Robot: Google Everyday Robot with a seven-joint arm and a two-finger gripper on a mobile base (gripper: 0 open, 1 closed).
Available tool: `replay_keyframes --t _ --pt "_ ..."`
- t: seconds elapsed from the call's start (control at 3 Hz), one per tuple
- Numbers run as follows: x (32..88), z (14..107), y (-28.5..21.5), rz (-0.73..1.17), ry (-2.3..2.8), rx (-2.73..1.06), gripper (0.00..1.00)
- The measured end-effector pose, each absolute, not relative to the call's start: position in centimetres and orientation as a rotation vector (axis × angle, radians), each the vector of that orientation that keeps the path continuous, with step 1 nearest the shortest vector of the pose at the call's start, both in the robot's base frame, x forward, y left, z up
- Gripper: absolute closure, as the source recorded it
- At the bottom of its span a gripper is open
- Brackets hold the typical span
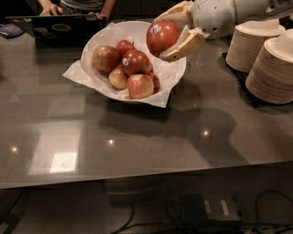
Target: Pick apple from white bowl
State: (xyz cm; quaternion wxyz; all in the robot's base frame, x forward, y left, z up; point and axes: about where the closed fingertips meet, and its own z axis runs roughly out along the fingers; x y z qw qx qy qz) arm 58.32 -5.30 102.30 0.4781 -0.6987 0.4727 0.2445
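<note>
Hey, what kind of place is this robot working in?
Likely an office break area or cafeteria counter: stacks of disposable bowls stand nearby, a white bowl holds apples, and someone uses a laptop at the far edge. The gripper holds the apple above the bowl's rim.
</note>
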Motion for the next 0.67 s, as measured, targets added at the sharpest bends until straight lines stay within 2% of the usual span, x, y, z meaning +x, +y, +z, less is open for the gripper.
replay_keyframes --t 0.67 --pt "54.8 100.2 -5.8 0.735 1.163 -1.754 1.0"
